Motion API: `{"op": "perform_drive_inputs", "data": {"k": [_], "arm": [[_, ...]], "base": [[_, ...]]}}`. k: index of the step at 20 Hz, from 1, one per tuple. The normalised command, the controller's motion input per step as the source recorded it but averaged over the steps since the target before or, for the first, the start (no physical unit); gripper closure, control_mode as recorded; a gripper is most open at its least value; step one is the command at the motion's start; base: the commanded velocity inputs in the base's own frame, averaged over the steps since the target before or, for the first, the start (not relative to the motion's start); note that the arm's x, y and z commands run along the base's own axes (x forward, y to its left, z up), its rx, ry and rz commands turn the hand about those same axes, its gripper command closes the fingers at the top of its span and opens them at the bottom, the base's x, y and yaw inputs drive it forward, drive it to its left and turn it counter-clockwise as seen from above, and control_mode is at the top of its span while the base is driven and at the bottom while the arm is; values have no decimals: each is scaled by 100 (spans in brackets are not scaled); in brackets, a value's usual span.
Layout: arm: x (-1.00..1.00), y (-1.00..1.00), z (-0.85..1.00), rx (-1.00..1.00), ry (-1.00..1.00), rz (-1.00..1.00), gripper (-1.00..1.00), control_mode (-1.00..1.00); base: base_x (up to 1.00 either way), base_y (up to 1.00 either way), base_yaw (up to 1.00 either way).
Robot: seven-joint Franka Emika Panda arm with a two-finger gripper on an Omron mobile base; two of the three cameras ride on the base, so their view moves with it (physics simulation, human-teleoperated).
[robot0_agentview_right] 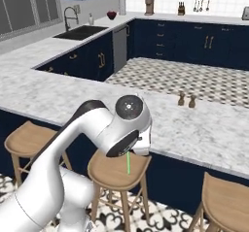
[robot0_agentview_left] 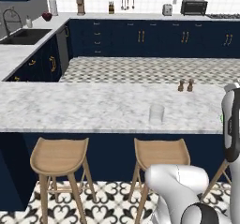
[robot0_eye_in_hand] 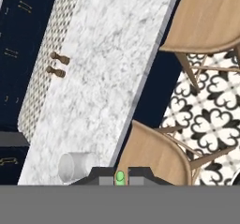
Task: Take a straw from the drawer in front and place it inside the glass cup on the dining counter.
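My gripper [robot0_eye_in_hand: 120, 175] is shut on the light-green straw [robot0_eye_in_hand: 120, 177], whose end shows between the two dark fingertips. In the right base view the straw [robot0_agentview_right: 128, 163] hangs straight down below the hand, in front of a stool. The clear glass cup [robot0_agentview_left: 156, 114] stands near the front edge of the marbled dining counter [robot0_agentview_left: 84, 106]. In the hand view the glass cup [robot0_eye_in_hand: 77, 167] lies just left of the fingertips, and the hand hovers at the counter's near edge, to the right of the cup. The drawer is out of view.
Two small brown shakers [robot0_agentview_left: 185, 85] stand farther back on the counter to the right. Wooden stools [robot0_agentview_left: 60, 158] [robot0_agentview_left: 161, 155] line the counter's front over a patterned tile floor. Navy cabinets, a sink [robot0_agentview_left: 23, 36] and appliances sit beyond.
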Motion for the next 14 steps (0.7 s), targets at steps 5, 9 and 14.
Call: {"op": "perform_drive_inputs", "data": {"k": [5,9,14], "arm": [[0,0,0,0,0,0,100,100],[0,0,0,0,0,0,100,100],[41,76,8,2,-13,3,100,-100]], "base": [[79,83,-21],[50,75,-4],[0,0,0]]}}
